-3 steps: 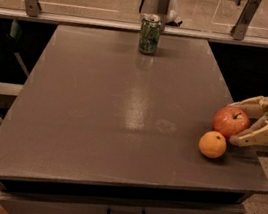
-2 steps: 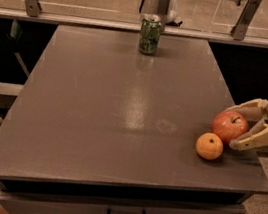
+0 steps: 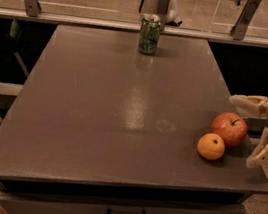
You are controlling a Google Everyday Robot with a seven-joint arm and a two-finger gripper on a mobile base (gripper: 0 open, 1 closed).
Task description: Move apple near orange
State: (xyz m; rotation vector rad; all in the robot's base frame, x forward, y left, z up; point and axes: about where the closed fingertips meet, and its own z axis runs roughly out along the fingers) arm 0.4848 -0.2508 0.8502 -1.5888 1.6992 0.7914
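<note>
Nearest on the table [image 3: 124, 102], the orange [image 3: 211, 146] lies just left of and in front of the apple [image 3: 229, 129], close against it. The claw [image 3: 245, 131] is at the apple's right, over the table edge, its fingers spread apart and gripping nothing. Far behind the apple, to its left, a can [image 3: 149, 34] stands upright.

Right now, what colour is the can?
Green can, in the camera view; the open claw stands at the apple's right side.

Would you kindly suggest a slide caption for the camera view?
Open gripper by the apple, which sits beside the orange near the table's right edge; green can at the far edge.
</note>
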